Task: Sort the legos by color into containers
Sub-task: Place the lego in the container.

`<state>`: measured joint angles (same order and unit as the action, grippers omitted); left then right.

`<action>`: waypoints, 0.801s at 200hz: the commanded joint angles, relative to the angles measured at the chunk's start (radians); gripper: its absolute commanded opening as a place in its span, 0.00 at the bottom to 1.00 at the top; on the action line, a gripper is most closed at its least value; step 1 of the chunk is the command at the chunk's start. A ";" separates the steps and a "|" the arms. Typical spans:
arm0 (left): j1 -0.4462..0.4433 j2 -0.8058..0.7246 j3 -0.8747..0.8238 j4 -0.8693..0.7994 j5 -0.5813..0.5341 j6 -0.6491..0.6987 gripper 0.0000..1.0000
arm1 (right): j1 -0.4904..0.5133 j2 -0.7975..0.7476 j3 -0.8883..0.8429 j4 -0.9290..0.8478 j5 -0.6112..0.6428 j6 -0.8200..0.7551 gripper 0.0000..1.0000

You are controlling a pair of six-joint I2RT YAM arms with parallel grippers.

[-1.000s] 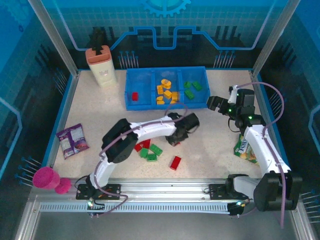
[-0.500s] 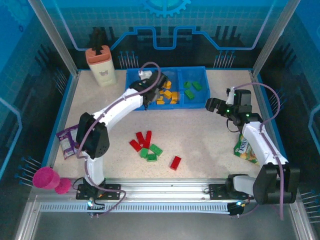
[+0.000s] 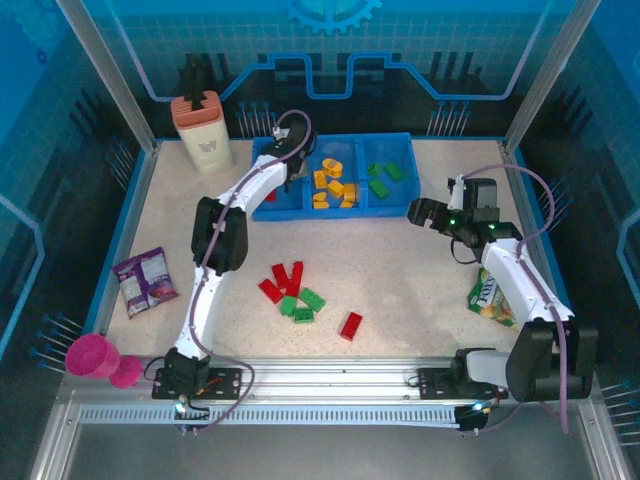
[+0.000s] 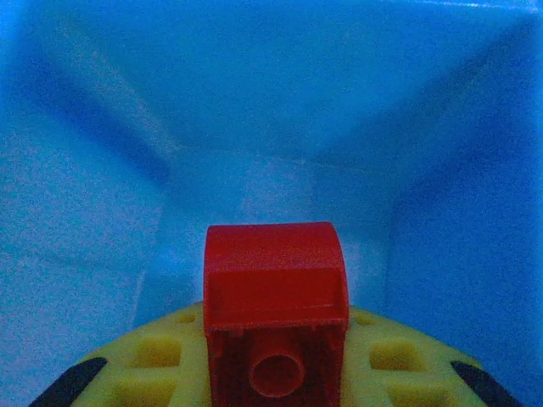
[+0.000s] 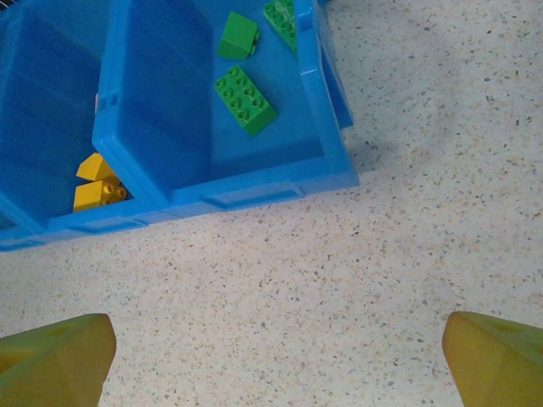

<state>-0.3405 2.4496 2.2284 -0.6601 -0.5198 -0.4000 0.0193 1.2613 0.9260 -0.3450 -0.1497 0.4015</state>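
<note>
Within the last second: swung the left claw off the loose pile at mid worktop and out to the blue tray. Now dipped into the left compartment. Clamped narrow on a red brick, hollow underside toward the wrist camera, blue walls all round, not let go yet. Means one more red is nearly delivered. Judged next: open up and drop.

Left arm stretched far forward, elbow lifted, wrist tipped down over the tray's left end. Right claw spread wide, holding nothing, hanging over bare worktop just beside the tray's right front corner, barely shifted.

Orange bricks in the middle compartment, green bricks in the right one. Left to sort: red and green bricks clustered mid worktop, plus a lone red one near them.
</note>
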 commanded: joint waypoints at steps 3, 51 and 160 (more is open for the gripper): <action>0.045 0.057 0.094 -0.006 0.062 -0.008 0.01 | 0.013 0.011 0.036 -0.028 -0.001 -0.024 1.00; 0.054 0.081 0.145 -0.044 0.124 0.005 0.25 | 0.014 0.020 0.042 -0.028 0.006 -0.026 1.00; 0.046 -0.320 -0.179 -0.064 0.146 0.099 0.48 | 0.049 -0.046 0.052 -0.066 0.012 -0.031 1.00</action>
<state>-0.2901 2.3116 2.1708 -0.7013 -0.4118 -0.3302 0.0525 1.2724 0.9443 -0.3676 -0.1459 0.3908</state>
